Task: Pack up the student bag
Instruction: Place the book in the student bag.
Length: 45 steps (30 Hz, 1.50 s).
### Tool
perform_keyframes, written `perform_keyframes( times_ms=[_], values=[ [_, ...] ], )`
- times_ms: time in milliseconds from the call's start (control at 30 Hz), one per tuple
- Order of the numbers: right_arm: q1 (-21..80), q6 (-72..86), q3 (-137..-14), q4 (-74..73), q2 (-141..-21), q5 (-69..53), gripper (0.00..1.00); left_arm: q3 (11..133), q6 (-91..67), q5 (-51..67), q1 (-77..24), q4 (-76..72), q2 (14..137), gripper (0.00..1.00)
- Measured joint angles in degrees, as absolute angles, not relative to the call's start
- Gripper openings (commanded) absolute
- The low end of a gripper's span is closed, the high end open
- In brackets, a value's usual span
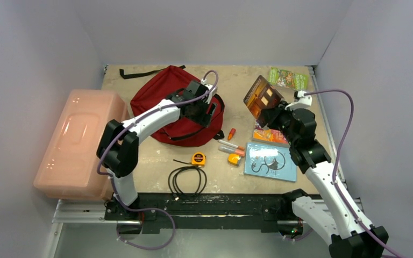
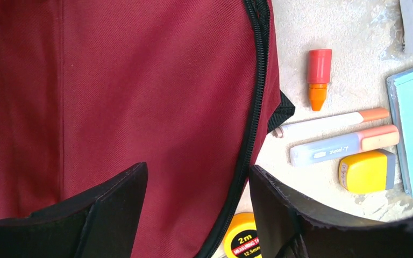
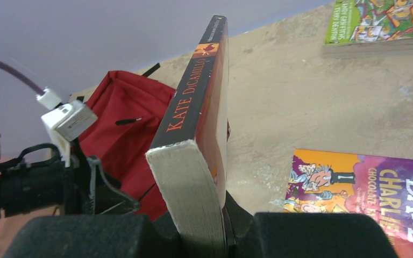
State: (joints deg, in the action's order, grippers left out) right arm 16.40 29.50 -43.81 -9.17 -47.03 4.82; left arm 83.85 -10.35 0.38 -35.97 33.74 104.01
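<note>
A pale pink plastic box [image 1: 80,145] sits at the left edge of the table [image 1: 156,156]. Just right of it, toward the far side, lies the dark red student bag [image 1: 158,99]. The left gripper [image 1: 199,110] hangs over the bag's right part, jaws spread and grasping nothing, the black zipper [image 2: 255,107] between them. Nearer lie a yellow tape measure [image 1: 198,158] and a coiled black cable [image 1: 187,180]. Further right, the right gripper [image 1: 271,115] has its jaws clenched on 1 Kate DiCamillo paperback [image 1: 262,97], raised above the table.
</note>
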Motion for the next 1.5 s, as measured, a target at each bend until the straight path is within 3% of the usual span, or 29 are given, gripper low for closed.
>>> perform_keyframes(
  times_ms=[267,400,867,1233,1500],
  values=[
    [17.6,29.4,-43.6,-9.1,-48.1,0.9,0.00,86.7,-9.9,-1.3,-36.8,34.5,108.3,0.11],
    [18.5,29.1,-43.6,-9.0,-49.1,-1.5,0.00,86.6,-10.0,-2.2,-36.8,34.3,108.0,0.00],
    [18.8,36.9,-44.1,-8.3,-59.0,-24.0,0.00,80.4,-14.5,-8.6,-36.7,29.2,90.2,0.00],
    [18.9,59.3,-36.8,11.8,-71.8,-35.6,0.00,62.6,-14.2,-12.7,-36.7,14.5,71.3,0.00],
    [22.5,74.8,-41.8,26.8,-87.9,-35.4,0.00,62.2,-10.6,-12.6,-36.7,8.5,67.1,0.00]
  ],
)
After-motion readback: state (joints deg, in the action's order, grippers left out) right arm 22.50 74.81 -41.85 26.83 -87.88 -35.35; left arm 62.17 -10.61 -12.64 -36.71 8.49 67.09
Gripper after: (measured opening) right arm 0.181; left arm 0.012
